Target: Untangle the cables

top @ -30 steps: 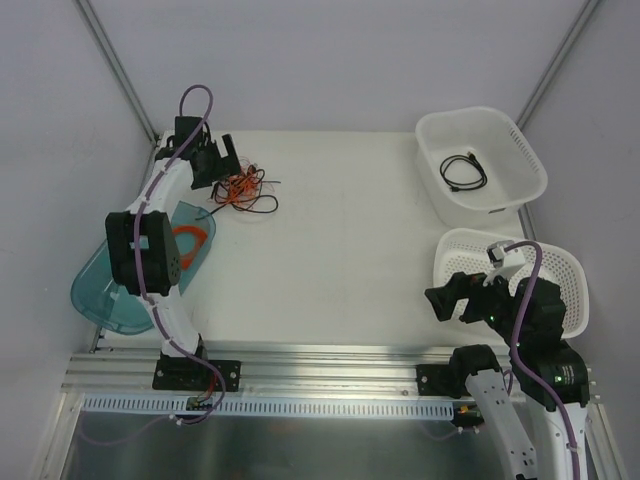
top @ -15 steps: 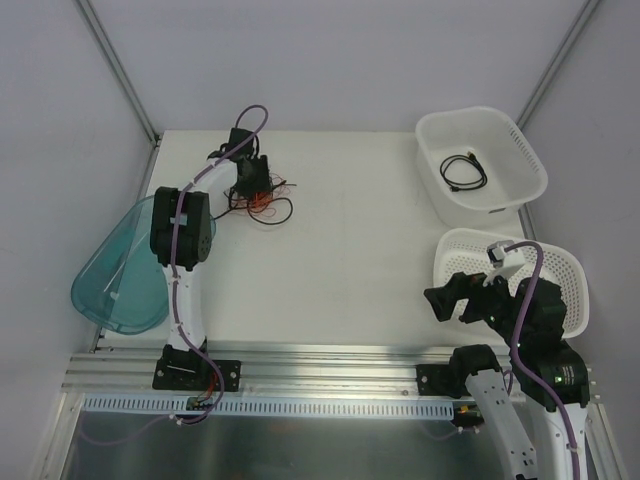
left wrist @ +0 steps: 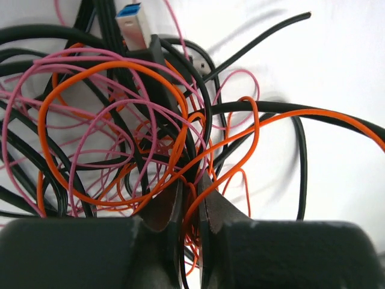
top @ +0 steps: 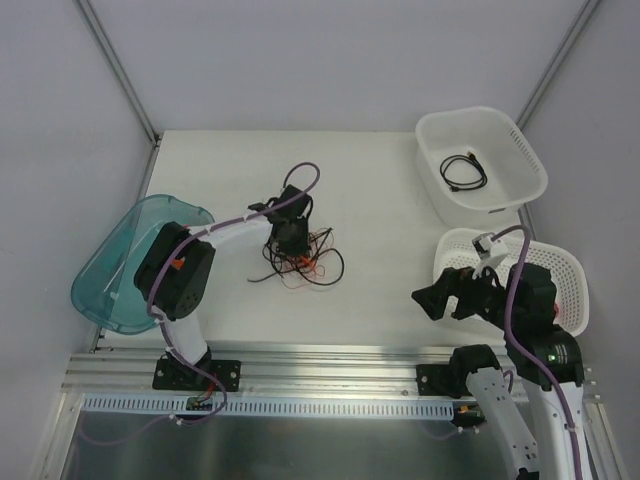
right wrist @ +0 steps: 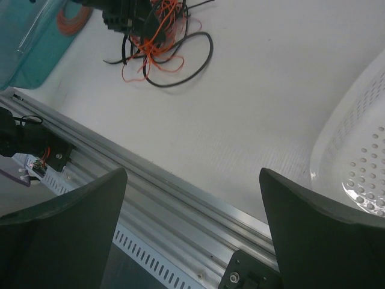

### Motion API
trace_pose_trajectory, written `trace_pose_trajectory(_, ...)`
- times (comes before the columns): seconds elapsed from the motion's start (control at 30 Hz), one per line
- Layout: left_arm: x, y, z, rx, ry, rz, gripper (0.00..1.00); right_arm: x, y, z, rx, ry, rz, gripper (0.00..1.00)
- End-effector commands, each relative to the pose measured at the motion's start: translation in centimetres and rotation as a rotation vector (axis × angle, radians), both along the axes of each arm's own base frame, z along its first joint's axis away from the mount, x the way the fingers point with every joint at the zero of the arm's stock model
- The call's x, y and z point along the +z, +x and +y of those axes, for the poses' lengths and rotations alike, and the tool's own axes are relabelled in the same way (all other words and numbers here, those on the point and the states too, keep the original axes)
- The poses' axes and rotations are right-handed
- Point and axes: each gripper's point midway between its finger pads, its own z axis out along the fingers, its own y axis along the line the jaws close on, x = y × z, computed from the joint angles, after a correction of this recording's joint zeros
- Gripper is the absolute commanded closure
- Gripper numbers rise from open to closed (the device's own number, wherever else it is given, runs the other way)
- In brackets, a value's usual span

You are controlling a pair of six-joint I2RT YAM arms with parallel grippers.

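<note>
**Left gripper pinching the knot at mid-table**

The left gripper (top: 292,238) is clamping down on a few orange and black strands of the cables (top: 305,262). They are lying as one loose tangle on the white table (top: 400,250), left of centre and well apart from both baskets. The right gripper (top: 432,300) is hovering wide open and empty near the table's near edge, just beside the perforated white basket (top: 565,275).

The left pinch looks best used as an anchor. Raising it slowly should let loops fall free rather than cinch. The right arm would then be reaching for a single outer black loop and drawing it gently away. The thin pink threads seem the likeliest to tighten.

In the left wrist view the fingers are covering the pinch itself, so the strands cannot be counted. It is also hard to trace which cable is carrying the blue-tongued USB plug (left wrist: 133,27). Several loops are running off the frame.
</note>
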Motion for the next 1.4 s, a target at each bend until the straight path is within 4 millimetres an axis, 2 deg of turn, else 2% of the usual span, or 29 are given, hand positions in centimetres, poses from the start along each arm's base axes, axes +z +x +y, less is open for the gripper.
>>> trace_pose_trajectory(0.0,1.1,-4.9,-1.4,0.192,-0.059,0.024,1.0,-0.2,0.7,1.6,0.051,0.073,0.04,0.03)
trace_pose_trajectory(0.07,0.2,-7.1,-2.0,0.241,-0.073,0.026,1.0,-0.8,1.1,1.9,0.06,0.079,0.071,0.03)
trace_pose_trajectory(0.1,0.6,-8.3,-3.1,0.292,-0.105,0.019,1.0,-1.2,1.2,2.1,0.047,0.095,0.104,0.03)
trace_pose_trajectory(0.23,0.7,-10.8,-5.8,0.338,-0.165,0.023,0.99,-3.5,1.8,2.9,0.027,0.061,0.185,0.03)
trace_pose_trajectory(0.33,1.8,-11.4,-7.7,0.255,-0.181,0.006,0.78,-4.6,1.9,3.6,0.002,0.055,0.25,0.03)
trace_pose_trajectory(0.37,2.5,-11.4,-7.8,0.238,-0.19,-0.007,0.61,-5.0,2.0,3.7,-0.011,0.04,0.247,0.03)
trace_pose_trajectory(0.43,3.2,-11.5,-7.4,0.234,-0.2,-0.031,0.48,-5.3,1.9,4.2,-0.034,0.048,0.27,0.03)
trace_pose_trajectory(0.47,4.1,-11.8,-6.8,0.231,-0.215,-0.051,0.35,-5.5,2.4,3.9,-0.07,0.036,0.257,0.03)
trace_pose_trajectory(0.5,4.4,-11.8,-6.5,0.22,-0.214,-0.071,0.27,-5.5,2.5,4.0,-0.084,0.037,0.253,0.03)
trace_pose_trajectory(0.57,5.6,-12.1,-5.6,0.18,-0.218,-0.116,0.13,-5.4,2.9,4.3,-0.113,0.044,0.246,0.03)
trace_pose_trajectory(0.6,5.9,-12.3,-5.2,0.166,-0.214,-0.125,0.1,-5.3,3.0,4.4,-0.121,0.05,0.245,0.03)
trace_pose_trajectory(0.8,7.7,-13.9,-3.0,0.097,-0.214,-0.169,0.08,-5.2,4.4,6.5,-0.175,0.075,0.239,0.03)
trace_pose_trajectory(0.93,7.8,-14.5,-1.7,0.109,-0.211,-0.182,0.14,-5.3,5.3,8.4,-0.179,0.075,0.22,0.03)
trace_pose_trajectory(1.03,8.4,-14.6,-2.0,0.125,-0.245,-0.174,0.22,-6.2,6.1,9.4,-0.193,0.065,0.224,0.03)
trace_pose_trajectory(1.1,8.5,-14.5,-2.6,0.123,-0.248,-0.165,0.23,-6.9,6.4,9.8,-0.197,0.057,0.229,0.02)
trace_pose_trajectory(1.13,9.3,-14.3,-3.3,0.114,-0.258,-0.175,0.23,-7.0,6.7,9.9,-0.207,0.058,0.222,0.02)
trace_pose_trajectory(1.2,9.0,-14.0,-4.1,0.093,-0.236,-0.172,0.27,-8.0,6.8,9.9,-0.217,0.045,0.234,0.02)
trace_pose_trajectory(1.23,9.6,-13.6,-4.7,0.086,-0.244,-0.18,0.28,-8.1,7.0,10.2,-0.217,0.057,0.235,0.02)
trace_pose_trajectory(1.27,8.8,-13.5,-5.1,0.073,-0.217,-0.165,0.31,-8.8,6.8,10.2,-0.215,0.053,0.246,0.02)
trace_pose_trajectory(1.33,8.6,-13.2,-5.6,0.07,-0.206,-0.161,0.34,-9.0,6.9,10.4,-0.215,0.067,0.245,0.02)
trace_pose_trajectory(1.37,7.7,-13.0,-5.5,0.08,-0.181,-0.155,0.39,-9.3,6.8,10.3,-0.215,0.066,0.248,0.02)
